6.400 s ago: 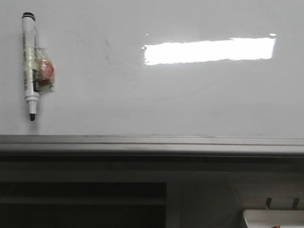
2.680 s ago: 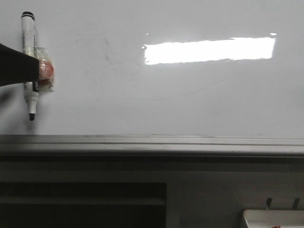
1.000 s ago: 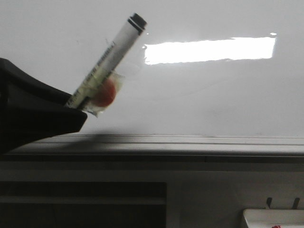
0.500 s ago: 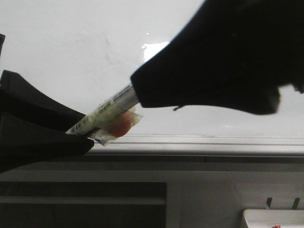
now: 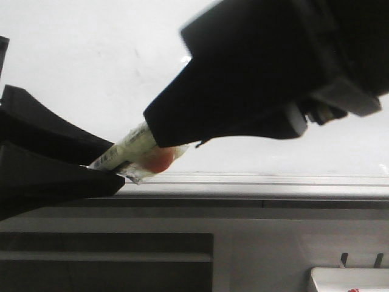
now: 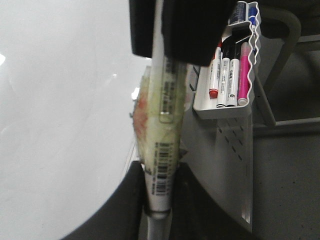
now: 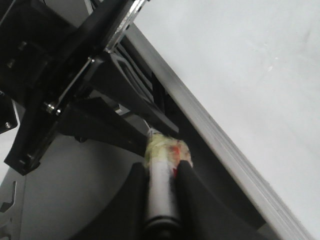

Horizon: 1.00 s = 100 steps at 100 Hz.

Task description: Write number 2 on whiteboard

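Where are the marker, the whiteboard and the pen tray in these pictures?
marker (image 6: 162, 150): left wrist view, on its labelled barrel.
whiteboard (image 5: 91, 55): front view, on its bare white face.
pen tray (image 6: 222, 109): left wrist view, on its white front wall.

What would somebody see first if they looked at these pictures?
First come two big black robot arms meeting in front of the whiteboard, with a white marker held between them at both ends. The left pincer holds one end, the right pincer the other. A wad of yellowish tape with an orange-red lump is wrapped round the marker's middle.
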### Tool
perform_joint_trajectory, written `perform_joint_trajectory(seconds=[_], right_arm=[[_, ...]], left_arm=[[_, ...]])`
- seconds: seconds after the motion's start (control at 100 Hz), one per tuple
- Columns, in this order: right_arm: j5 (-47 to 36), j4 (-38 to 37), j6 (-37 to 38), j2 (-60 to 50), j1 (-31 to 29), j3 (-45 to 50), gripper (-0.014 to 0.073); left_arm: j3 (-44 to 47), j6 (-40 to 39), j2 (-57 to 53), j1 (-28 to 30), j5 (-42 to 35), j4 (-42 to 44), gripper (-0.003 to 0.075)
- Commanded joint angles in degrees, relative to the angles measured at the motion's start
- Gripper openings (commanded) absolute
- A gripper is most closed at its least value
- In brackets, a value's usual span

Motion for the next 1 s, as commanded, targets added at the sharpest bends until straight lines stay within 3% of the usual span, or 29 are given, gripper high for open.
perform_joint_trajectory(seconds=[0.0,0.11,0.16,0.26,0.38,0.47,0.58,0.68,0.77,0.91,0.99], right_arm=[[-2.9,-0.1,-0.6,-0.4,-0.1,-1.6,-0.0074],[-5.0,0.0,-0.6,-0.4,-0.1,-1.6,-0.0074],[-5.0,0.3,-0.6,-0.4,-0.1,-1.6,-0.0074],[-4.7,0.3,-0.6,-0.4,-0.1,-1.6,-0.0074],[-6.2,0.3,-0.6,-0.6,-0.1,-1.6,-0.0074],[-8.0,0.3,-0.6,-2.1,-0.1,-1.6,-0.0074],[-12.2,0.3,-0.6,-4.8,-0.1,-1.6,-0.0074],[-12.5,0.3,-0.6,-5.2,-0.1,-1.6,-0.0074],[-12.5,0.3,-0.6,-4.1,-0.1,-1.6,-0.0074],[-11.5,1.3,-0.6,-2.7,-2.0,-3.7,-0.0069],[-9.3,1.3,-0.6,-2.1,-5.3,-6.1,-0.0069]], left_arm=[[-1.4,-0.5,-1.0,0.1,-4.5,-1.9,-0.002],[-1.4,-0.5,-1.0,0.1,-4.7,-2.8,-0.0013],[-1.4,-0.5,-1.0,0.1,-4.9,-4.5,0.0029],[-1.4,-0.5,-1.3,0.1,-5.3,-10.3,0.0227],[-1.4,-0.6,-5.2,0.1,-5.4,-19.1,0.0537],[-1.4,-0.6,-10.7,0.1,-3.4,-27.0,0.0611],[-1.4,-0.6,-17.9,0.1,3.8,-28.4,0.0578],[-1.4,-0.6,-24.5,0.1,8.2,-28.4,0.0501],[-1.4,-0.6,-28.2,0.1,9.2,-29.7,0.0354],[-1.4,-0.5,-30.9,0.1,9.2,-32.4,-0.0017],[-1.4,-0.3,-30.6,0.1,9.2,-32.3,-0.002]])
